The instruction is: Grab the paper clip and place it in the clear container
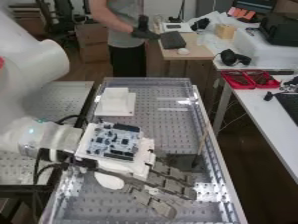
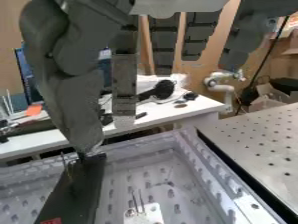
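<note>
Beneath your open, outstretched dark-grey fingers point(image 1: 170, 185) lies the clear rectangular plastic container point(image 1: 211, 142). A flat black board point(image 2: 78, 189) crowds one fingertip; near it sits a small white block with thin metal prongs point(image 2: 143, 215).

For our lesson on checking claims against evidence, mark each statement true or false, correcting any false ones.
1. The robot hand is at the clear container. True.
2. The red trays are inside the clear container. False: they are on the white table.
3. A circuit board sits on the robot hand's back. True.
4. The white block is outside the clear container. False: it is inside, toward the far end.
5. The robot hand's fingers are clenched in a fist. False: they are extended.
</note>
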{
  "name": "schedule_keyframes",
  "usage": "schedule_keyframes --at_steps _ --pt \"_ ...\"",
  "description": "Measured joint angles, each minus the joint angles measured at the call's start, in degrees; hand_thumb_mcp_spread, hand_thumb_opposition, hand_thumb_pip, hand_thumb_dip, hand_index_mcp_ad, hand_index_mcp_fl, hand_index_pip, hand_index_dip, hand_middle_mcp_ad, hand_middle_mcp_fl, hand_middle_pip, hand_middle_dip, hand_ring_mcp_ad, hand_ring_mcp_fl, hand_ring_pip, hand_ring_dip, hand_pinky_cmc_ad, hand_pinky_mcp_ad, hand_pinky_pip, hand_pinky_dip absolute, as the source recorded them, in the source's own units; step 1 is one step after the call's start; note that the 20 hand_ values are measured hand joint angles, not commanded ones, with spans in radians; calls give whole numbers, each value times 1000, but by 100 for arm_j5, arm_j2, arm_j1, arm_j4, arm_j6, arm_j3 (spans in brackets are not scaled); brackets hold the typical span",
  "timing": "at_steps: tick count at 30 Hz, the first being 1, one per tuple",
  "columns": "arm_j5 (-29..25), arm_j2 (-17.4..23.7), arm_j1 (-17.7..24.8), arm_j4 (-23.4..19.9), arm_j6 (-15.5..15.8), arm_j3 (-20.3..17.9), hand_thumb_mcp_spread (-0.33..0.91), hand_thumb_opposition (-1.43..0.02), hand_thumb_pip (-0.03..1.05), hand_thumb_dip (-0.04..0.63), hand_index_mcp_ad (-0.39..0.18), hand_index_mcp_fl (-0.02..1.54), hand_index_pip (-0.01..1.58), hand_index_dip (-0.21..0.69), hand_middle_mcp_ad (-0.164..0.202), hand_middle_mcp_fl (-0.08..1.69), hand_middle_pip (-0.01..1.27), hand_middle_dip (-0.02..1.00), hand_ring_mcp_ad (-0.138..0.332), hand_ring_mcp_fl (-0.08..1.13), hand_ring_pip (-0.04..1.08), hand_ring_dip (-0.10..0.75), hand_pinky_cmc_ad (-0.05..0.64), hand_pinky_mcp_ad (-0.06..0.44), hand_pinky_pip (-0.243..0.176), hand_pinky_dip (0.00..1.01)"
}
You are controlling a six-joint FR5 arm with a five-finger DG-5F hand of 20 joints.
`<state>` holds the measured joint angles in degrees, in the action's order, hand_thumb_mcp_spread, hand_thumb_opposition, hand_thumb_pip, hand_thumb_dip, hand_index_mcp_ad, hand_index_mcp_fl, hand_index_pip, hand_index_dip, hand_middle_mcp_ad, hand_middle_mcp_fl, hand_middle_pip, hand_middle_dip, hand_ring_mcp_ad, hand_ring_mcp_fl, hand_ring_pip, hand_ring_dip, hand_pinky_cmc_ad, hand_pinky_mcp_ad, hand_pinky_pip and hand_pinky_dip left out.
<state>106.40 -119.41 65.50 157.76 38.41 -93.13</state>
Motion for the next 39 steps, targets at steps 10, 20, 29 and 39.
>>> schedule_keyframes --at_steps 10,20,29,39 --pt "439 -250 -95 -385 93 51 496 -826 503 239 -120 307 1251 108 91 134 126 157 101 0 82 65 316 265 5 192" --pt "678 -458 -158 -355 160 239 494 -824 503 239 -136 283 1349 112 77 176 129 175 99 -3 98 73 318 265 19 188" --pt "912 -669 -219 -194 312 475 511 -824 503 239 -138 290 1360 112 75 176 129 175 86 0 94 80 316 265 21 192" --pt "1183 -871 -290 -207 360 644 511 -824 497 239 -147 319 1360 112 73 182 129 175 87 0 93 80 318 265 21 192"
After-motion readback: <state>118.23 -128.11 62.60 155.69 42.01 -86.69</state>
